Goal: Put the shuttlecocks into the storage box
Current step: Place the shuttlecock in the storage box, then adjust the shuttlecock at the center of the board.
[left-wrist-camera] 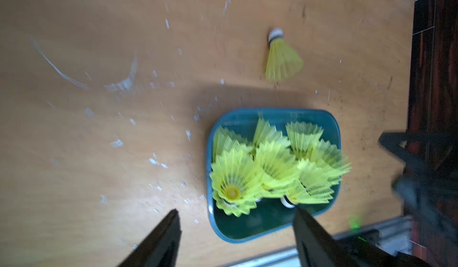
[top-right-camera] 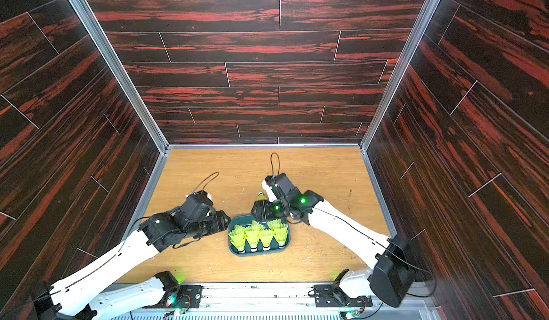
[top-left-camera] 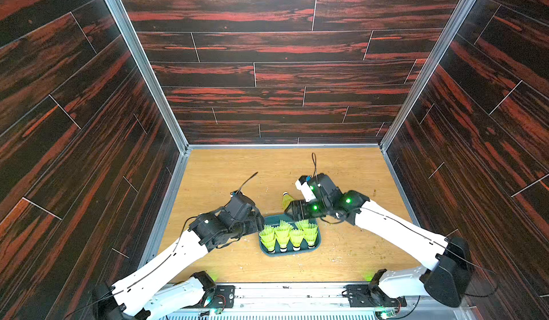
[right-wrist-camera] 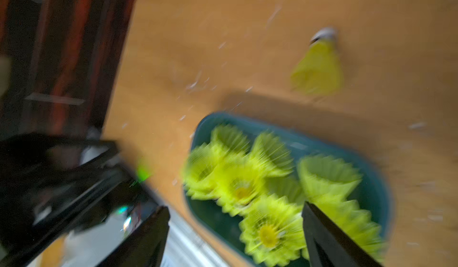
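Observation:
The teal storage box [top-left-camera: 287, 253] [top-right-camera: 255, 253] sits at the front middle of the wooden table. Several yellow-green shuttlecocks [top-left-camera: 285, 235] [top-right-camera: 255, 235] stand packed in it, skirts up. One more shuttlecock [top-left-camera: 286, 200] [left-wrist-camera: 282, 60] [right-wrist-camera: 319, 72] lies on the table just behind the box. My left gripper [top-left-camera: 261, 220] [left-wrist-camera: 235, 213] hovers open over the box's far-left corner [left-wrist-camera: 247, 238], holding nothing. My right gripper [top-left-camera: 289, 210] [right-wrist-camera: 235, 208] hangs open above the box's far edge [right-wrist-camera: 379, 191], over the packed shuttlecocks [right-wrist-camera: 247, 186], also holding nothing. It partly hides the loose shuttlecock in a top view [top-right-camera: 260, 196].
Dark wood-pattern walls [top-left-camera: 89, 155] close in the table on three sides. A metal rail [top-left-camera: 285, 291] with both arm bases runs along the front edge. Small white flecks [left-wrist-camera: 153, 161] litter the tabletop.

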Controlling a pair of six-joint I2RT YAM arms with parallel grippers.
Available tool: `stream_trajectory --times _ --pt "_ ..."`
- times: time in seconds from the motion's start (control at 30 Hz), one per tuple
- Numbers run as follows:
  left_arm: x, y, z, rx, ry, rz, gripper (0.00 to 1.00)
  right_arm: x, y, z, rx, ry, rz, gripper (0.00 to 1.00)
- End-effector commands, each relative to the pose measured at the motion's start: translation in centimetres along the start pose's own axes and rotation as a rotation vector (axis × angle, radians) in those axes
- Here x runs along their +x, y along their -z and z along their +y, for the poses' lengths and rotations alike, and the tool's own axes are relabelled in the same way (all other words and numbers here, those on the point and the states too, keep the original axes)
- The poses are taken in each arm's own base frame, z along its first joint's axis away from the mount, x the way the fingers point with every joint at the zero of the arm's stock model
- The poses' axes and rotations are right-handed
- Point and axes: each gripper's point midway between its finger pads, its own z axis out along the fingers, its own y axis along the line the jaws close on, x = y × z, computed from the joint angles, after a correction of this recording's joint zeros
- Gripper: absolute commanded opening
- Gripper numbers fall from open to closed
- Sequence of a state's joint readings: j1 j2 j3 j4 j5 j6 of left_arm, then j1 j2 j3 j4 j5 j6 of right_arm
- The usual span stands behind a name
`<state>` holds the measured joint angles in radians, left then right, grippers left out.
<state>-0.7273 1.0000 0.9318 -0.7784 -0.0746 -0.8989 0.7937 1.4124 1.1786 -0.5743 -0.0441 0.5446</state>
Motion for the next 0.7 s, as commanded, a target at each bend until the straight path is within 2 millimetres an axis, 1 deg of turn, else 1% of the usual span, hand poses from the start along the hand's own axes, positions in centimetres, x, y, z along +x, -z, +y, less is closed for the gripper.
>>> stream_trajectory --times 0.0,0.13,0.2,0.3,0.33,0.37,0.4,0.5,0.6,0.67 --pt "-1.9 0.7 0.3 -0.037 -0.068 -0.065 0.83 -1.4 -0.5 -4.0 0.187 -0.015 -0.014 0.84" --pt "-3.9 -0.7 -0.4 0.000 -0.050 -0.049 0.83 -2.8 -2.0 -7.9 0.297 -0.046 -0.007 0.72" --pt "-5.1 -1.5 -0.5 0.014 -0.042 -0.058 0.83 -3.2 -3.0 -9.8 0.342 -0.056 0.007 0.70" --pt "-6.6 -3.0 -0.5 0.041 -0.036 -0.060 0.83 -3.8 -4.5 -11.8 0.397 -0.055 0.033 0.69" --pt "-6.8 -3.6 -0.5 0.046 -0.039 -0.049 0.83 -3.9 -5.0 -12.4 0.413 -0.056 0.043 0.68" --pt "-7.8 -4.2 -1.0 0.073 -0.043 -0.060 0.83 -4.1 -5.5 -12.9 0.426 -0.054 0.050 0.68" --pt "-8.2 -4.9 -1.1 0.075 -0.047 -0.049 0.82 -4.2 -6.1 -13.5 0.440 -0.048 0.060 0.68" --pt "-8.9 -6.1 -1.2 0.080 -0.049 -0.006 0.82 -4.5 -7.8 -15.2 0.489 -0.021 0.096 0.67" --pt "-9.2 -7.1 -0.8 0.075 -0.041 0.013 0.81 -4.9 -9.7 -15.7 0.490 0.036 0.123 0.69" --pt "-9.2 -7.8 0.0 0.076 -0.017 0.018 0.81 -5.1 -10.9 -15.8 0.483 0.071 0.138 0.71"
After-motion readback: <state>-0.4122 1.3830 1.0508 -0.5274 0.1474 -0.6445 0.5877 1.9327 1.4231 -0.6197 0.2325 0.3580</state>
